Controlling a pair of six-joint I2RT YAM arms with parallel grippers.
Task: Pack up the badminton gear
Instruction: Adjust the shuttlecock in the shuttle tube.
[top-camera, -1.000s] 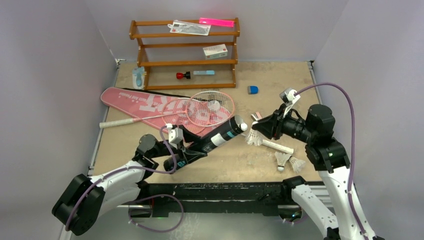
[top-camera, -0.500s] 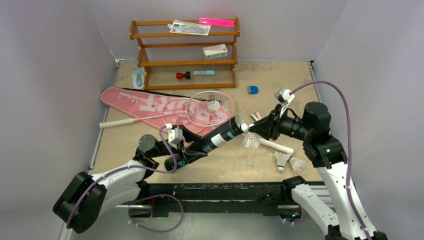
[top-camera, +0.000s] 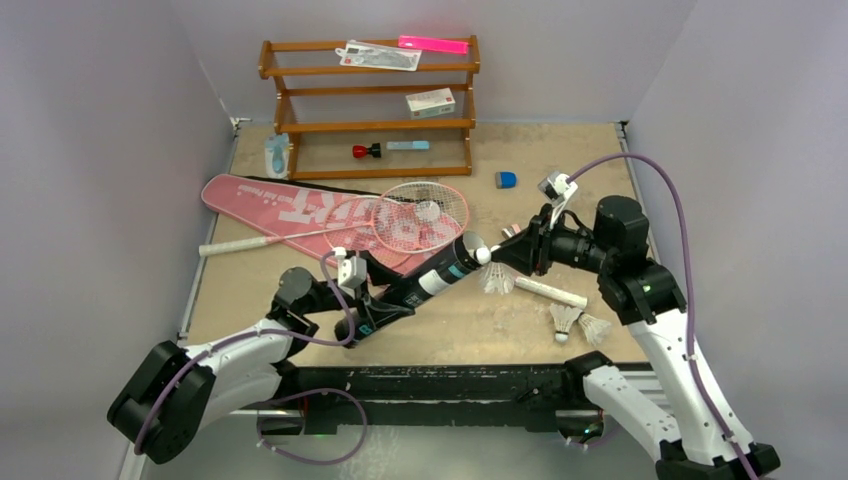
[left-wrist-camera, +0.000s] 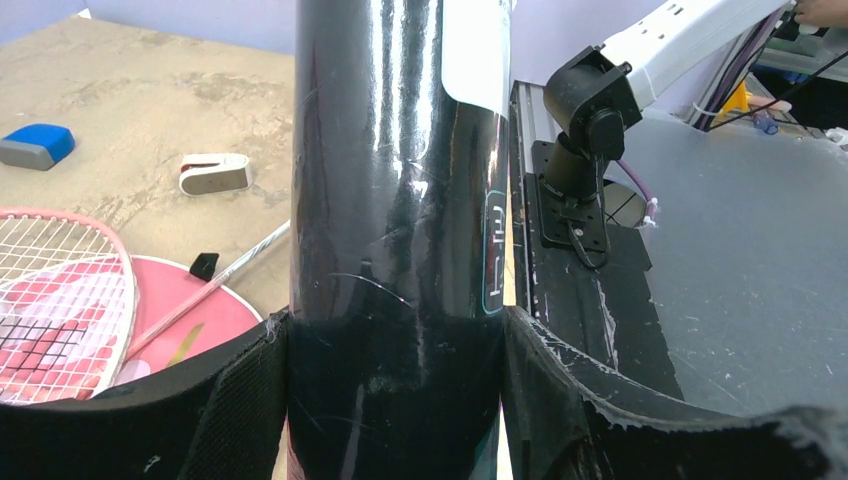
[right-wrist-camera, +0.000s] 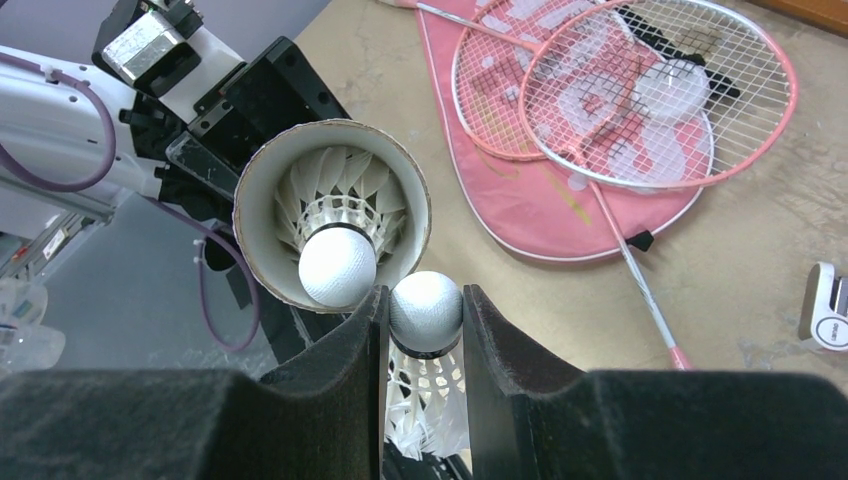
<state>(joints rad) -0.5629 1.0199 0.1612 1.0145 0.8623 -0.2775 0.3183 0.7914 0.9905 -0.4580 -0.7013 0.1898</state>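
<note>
Right wrist: right gripper (right-wrist-camera: 425, 300) pinches shuttlecock (right-wrist-camera: 427, 315) just outside tube (right-wrist-camera: 256, 215)

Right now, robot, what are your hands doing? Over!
Left gripper shut on black tube. Right gripper shut on shuttlecock, at tube's open mouth. Another shuttlecock already inside, cork facing out.

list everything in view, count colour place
rackets: 2, pink, on the bag
bag: 1, pink, left of table
tube: 1, black, tilted, gripped
shuttlecocks: white; 2 loose near right arm, 1 gripped, at least 1 inside tube
racket handle: 1, white, beside loose shuttlecocks
disc: 1, clear, on racket strings
rack: 1, brown, at back
box: 1, white, middle shelf
small items: several, mixed colours, on rack
block: 1, blue, right of rack
table: 1, tan
left tool: 1, black, shut on tube
right tool: 1, black, shut on shuttlecock at tube mouth
</note>
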